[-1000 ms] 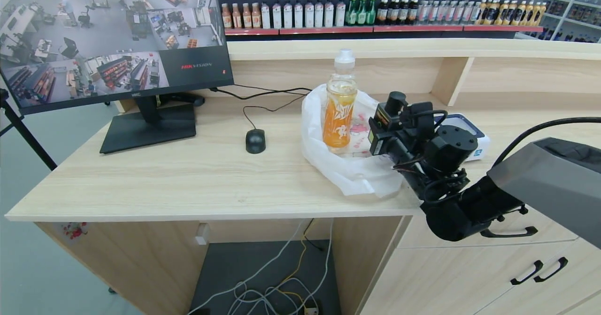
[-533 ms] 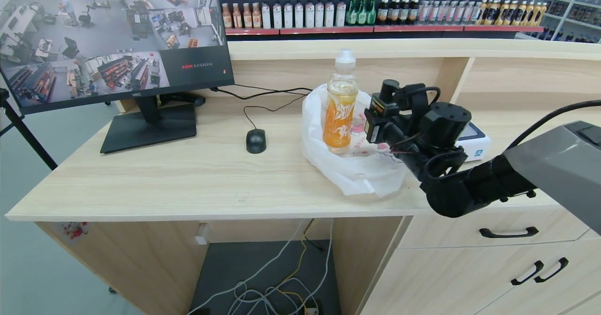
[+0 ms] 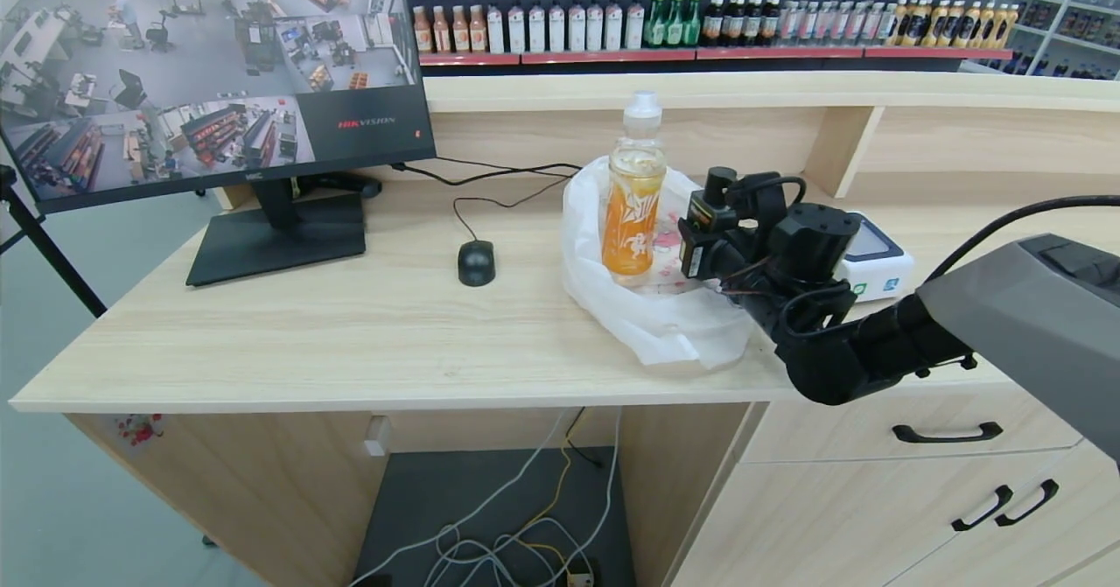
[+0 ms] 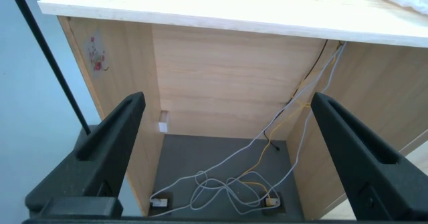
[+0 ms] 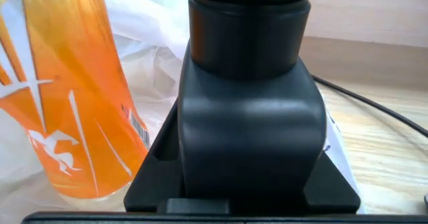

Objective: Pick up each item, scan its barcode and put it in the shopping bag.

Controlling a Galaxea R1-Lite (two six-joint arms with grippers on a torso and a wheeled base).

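An orange drink bottle (image 3: 632, 211) with a white cap stands upright inside the open white shopping bag (image 3: 665, 324) on the wooden counter. In the right wrist view the bottle (image 5: 63, 110) is close by, with its barcode facing sideways. My right gripper (image 3: 704, 237) is just right of the bottle, over the bag, and is shut on a black bottle-like item (image 5: 244, 117) that hides its fingers. My left gripper (image 4: 221, 157) is open and holds nothing. It sits low in front of the counter, facing the open space beneath it.
A monitor (image 3: 210, 71) and a black mouse (image 3: 476, 262) stand at the counter's left. A white payment terminal (image 3: 875, 259) sits behind my right arm. Cables (image 4: 234, 184) lie on the floor under the counter. Drawers (image 3: 945, 434) are at lower right.
My right arm has moved forward and left over the counter, bringing the black item closer to the bottle. The bottle and bag have not moved.
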